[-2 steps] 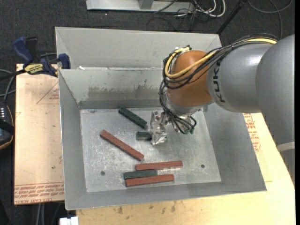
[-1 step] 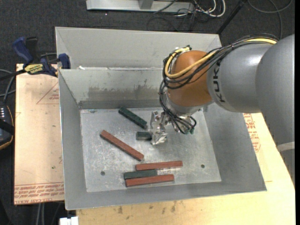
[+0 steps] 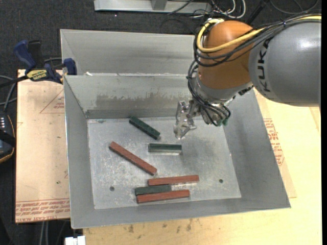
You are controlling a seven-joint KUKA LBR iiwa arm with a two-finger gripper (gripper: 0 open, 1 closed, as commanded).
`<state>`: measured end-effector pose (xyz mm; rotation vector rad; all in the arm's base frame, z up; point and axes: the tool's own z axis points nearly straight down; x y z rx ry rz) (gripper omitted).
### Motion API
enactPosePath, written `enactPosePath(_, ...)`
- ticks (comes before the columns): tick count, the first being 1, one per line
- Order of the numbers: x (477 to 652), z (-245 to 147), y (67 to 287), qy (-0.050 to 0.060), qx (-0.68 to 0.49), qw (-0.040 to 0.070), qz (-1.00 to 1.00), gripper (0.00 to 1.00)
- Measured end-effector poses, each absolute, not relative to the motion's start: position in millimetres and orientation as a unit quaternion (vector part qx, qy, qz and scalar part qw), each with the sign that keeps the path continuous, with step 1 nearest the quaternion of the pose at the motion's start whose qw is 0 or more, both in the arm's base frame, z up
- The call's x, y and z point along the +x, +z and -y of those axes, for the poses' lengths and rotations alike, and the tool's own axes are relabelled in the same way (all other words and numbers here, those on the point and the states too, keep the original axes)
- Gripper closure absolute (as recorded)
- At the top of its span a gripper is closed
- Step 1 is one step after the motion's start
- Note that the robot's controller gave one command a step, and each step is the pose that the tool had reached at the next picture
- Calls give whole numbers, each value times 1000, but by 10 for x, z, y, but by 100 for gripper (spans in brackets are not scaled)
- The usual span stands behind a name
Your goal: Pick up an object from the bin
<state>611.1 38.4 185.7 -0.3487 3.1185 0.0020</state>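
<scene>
**Desk:** Where does your end effector [image 3: 182, 127] stand?

**Floor:** It hangs low in the grey bin [image 3: 76, 137], toward the back wall, just above and to the right of a short dark green bar [image 3: 164, 148] lying flat at mid-floor. Whether it is spread or pressed together, you cannot tell from this angle. Every bar you see lies on the floor.

**Desk:** What else is close by?

**Floor:** A second dark green bar [image 3: 144, 128] lies slantwise just to the left, apart from the first. A long red-brown bar [image 3: 132, 157] runs diagonally beyond it. Three more bars [image 3: 153, 190] lie bunched near the front, well apart from the arm.

**Desk:** How will the near one handle?

**Floor:** By its look it is stiff, light and smooth-faced, not fragile. It sits flat on bare metal with little height to catch, so you would do best to take it across its narrow width at mid-length, where it should balance. A hold near one end would likely let it swing or slip.
</scene>
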Motion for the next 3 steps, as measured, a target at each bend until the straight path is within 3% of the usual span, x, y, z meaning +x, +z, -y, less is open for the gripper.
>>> enactPosePath(1, 6111, -383, 1857, 1, -111, 2, -994, 0)
enactPosePath(2, 6111, -383, 1857, 1, -111, 2, -994, 0)
enactPosePath(3, 6155, -119, 783, 1, -134, 4, -991, 100)
